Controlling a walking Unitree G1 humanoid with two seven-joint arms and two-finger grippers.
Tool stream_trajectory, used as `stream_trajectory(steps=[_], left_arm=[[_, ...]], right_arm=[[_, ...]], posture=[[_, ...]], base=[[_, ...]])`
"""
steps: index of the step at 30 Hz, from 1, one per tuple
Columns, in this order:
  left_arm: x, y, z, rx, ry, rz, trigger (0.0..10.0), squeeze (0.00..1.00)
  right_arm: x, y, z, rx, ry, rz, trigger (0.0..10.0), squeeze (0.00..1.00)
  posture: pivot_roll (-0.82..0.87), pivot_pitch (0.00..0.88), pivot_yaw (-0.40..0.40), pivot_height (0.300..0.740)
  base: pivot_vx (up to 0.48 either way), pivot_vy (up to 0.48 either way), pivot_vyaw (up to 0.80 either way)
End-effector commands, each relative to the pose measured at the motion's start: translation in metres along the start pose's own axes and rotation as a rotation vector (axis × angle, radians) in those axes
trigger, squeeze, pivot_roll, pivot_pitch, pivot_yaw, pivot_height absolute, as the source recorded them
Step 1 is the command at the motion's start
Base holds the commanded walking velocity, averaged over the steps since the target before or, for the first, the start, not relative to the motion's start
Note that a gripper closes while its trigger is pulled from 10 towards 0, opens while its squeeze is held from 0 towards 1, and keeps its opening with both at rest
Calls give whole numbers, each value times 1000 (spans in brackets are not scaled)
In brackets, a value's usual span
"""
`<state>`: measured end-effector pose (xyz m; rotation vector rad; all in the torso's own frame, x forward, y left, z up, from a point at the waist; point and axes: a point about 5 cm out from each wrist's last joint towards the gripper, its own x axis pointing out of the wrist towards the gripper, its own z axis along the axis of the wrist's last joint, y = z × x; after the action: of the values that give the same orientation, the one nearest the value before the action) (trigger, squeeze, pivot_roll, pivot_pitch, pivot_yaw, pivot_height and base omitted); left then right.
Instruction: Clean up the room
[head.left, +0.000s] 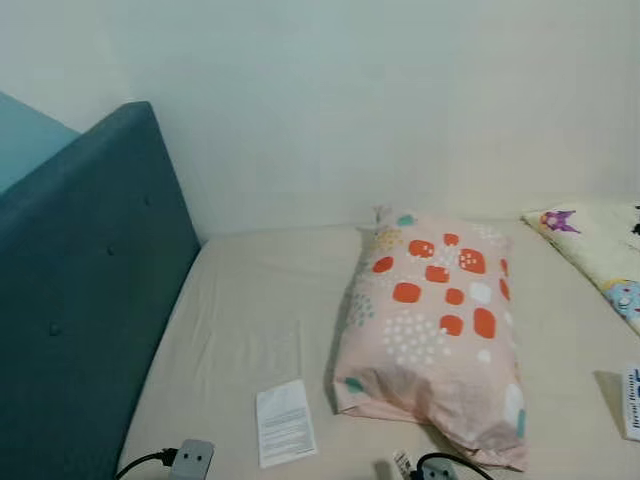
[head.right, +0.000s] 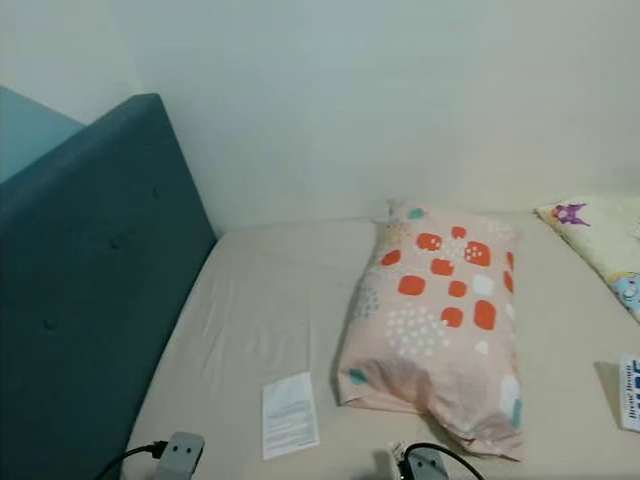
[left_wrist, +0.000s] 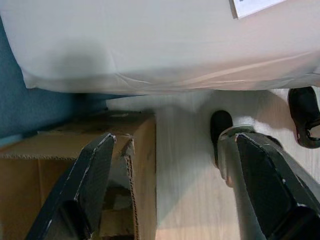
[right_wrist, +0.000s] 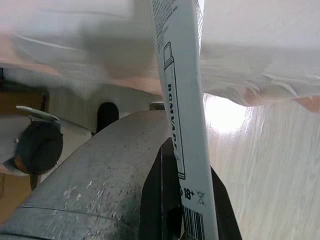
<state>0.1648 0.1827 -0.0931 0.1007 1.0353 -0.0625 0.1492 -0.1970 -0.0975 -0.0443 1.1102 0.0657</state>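
A pink pillow (head.left: 430, 320) with orange and white patches lies on the beige bed (head.left: 250, 300). A white printed leaflet (head.left: 285, 422) lies flat just left of the pillow's near end. In the right wrist view my right gripper (right_wrist: 189, 197) is shut on a long white printed carton (right_wrist: 175, 75), held near the bed's edge above the wooden floor. My left gripper (left_wrist: 175, 142) hangs open with nothing between its fingers. It is above the floor beside a cardboard box (left_wrist: 75, 170), by the mattress edge.
A teal padded headboard (head.left: 80, 290) rises on the left, with a white wall behind the bed. A cartoon-print blanket (head.left: 600, 245) lies at the far right. A small white book (head.left: 632, 400) sits at the right edge. Dark footwear (left_wrist: 305, 117) lies on the floor.
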Motion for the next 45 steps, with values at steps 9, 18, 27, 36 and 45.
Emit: stream_trajectory(steps=[9, 18, 27, 36, 45], left_arm=[[0, 0, 2, 12, -4, -24, 10000, 0], [1, -2, 5, -11, -12, -12, 10000, 0], [1, -2, 6, -32, -12, -4, 10000, 0], [1, -6, 6, -44, -6, -35, 10000, 0], [2, -8, 9, -129, -20, -29, 10000, 0]], right_arm=[[0, 3, -5, 9, 12, 7, 10000, 0], [0, 2, -5, 14, 14, 0, 10000, 0], [-1, 0, -5, 19, 15, -7, 10000, 0], [-1, -2, -5, 21, 16, -16, 10000, 0], [-1, -5, 1, 80, -12, -37, 10000, 0]], posture=[[-123, 0, 71, 732], [-132, 0, 74, 732], [-134, 0, 70, 732], [-136, 0, 68, 732], [-140, 0, 64, 732]], base=[[0, -213, 0], [0, -213, 0], [0, 0, 0], [0, -213, 0], [0, -160, 0]])
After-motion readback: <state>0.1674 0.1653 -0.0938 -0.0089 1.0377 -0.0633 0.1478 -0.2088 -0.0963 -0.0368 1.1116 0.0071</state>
